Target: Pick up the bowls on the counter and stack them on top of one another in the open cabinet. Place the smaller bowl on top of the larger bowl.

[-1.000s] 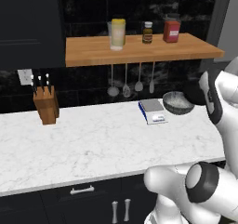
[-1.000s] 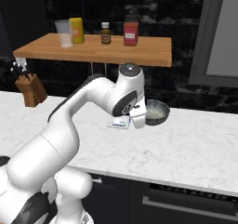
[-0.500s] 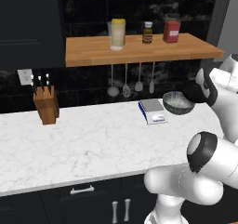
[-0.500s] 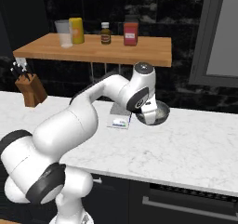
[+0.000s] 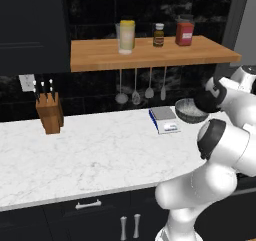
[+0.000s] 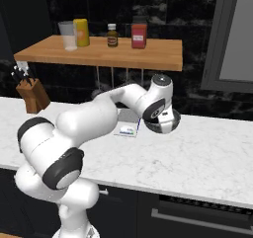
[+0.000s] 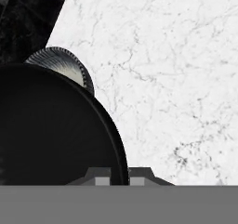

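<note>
Where the gripper sits: the gripper [image 7: 119, 174] is low over the back of the counter [image 5: 100, 155], at the rim of the black bowl [image 7: 51, 130].
Grip: one fingertip [image 7: 98, 174] stands inside the black bowl's rim and the other outside it, with only a narrow gap between them. I cannot tell whether they are pressing on the rim.
Black bowl: it is right against the gripper in the hand view, its curved edge running down between the two tips. Its glossy black surface spreads out to one side of them.
Grey bowl: the ribbed grey bowl [image 7: 65, 64] peeks out just beyond the black bowl, on the far side from the fingers. In the left base view the grey bowl [image 5: 188, 111] sits touching or just beside the dark end of the arm.
Counter: bare white marble lies on the other side of the tips.
Scale: a flat blue-and-white scale [image 5: 165, 120] lies near the gripper, just beyond the grey bowl.
Knife block: a wooden knife block [image 5: 50, 116] stands well apart, at the far end of the counter.
Shelf: a wooden shelf [image 5: 150, 55] with jars runs above the gripper.
</note>
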Controlling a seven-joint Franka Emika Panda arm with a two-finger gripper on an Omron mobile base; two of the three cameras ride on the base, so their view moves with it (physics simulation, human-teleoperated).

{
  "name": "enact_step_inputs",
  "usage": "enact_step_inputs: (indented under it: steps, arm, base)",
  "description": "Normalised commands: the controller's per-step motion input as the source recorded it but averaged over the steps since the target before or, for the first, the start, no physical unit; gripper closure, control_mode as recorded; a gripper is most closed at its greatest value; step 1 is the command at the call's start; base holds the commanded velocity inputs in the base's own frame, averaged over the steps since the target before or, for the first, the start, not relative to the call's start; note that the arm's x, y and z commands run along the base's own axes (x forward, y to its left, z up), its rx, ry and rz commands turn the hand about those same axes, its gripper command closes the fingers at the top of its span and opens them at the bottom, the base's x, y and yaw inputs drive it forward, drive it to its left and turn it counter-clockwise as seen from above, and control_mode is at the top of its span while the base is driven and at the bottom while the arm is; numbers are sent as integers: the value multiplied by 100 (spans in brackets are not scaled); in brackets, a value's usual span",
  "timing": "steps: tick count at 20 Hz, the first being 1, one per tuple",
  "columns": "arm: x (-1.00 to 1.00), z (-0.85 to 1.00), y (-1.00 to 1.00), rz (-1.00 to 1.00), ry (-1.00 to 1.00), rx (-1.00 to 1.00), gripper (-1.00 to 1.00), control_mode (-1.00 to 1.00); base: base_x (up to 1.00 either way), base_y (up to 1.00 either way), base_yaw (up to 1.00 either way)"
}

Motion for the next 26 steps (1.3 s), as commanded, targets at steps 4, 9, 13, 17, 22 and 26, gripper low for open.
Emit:
enact_step_inputs:
  steps: [4,9,13,17,22,26]
  arm:
    - [53,-20,-3,0,1,-1,100,-100]
    - [47,-21,-2,0,0,0,100,-100]
    - [47,-22,-12,0,0,0,100,-100]
    - [35,-28,-12,0,0,0,100,-100]
    - [32,-39,-21,3,0,0,100,-100]
    - [39,-20,-19,0,0,0,100,-100]
  base:
    - [0,0,0]
    - [0,0,0]
    - [0,0,0]
    - [0,0,0]
    - [0,0,0]
    - [0,0,0]
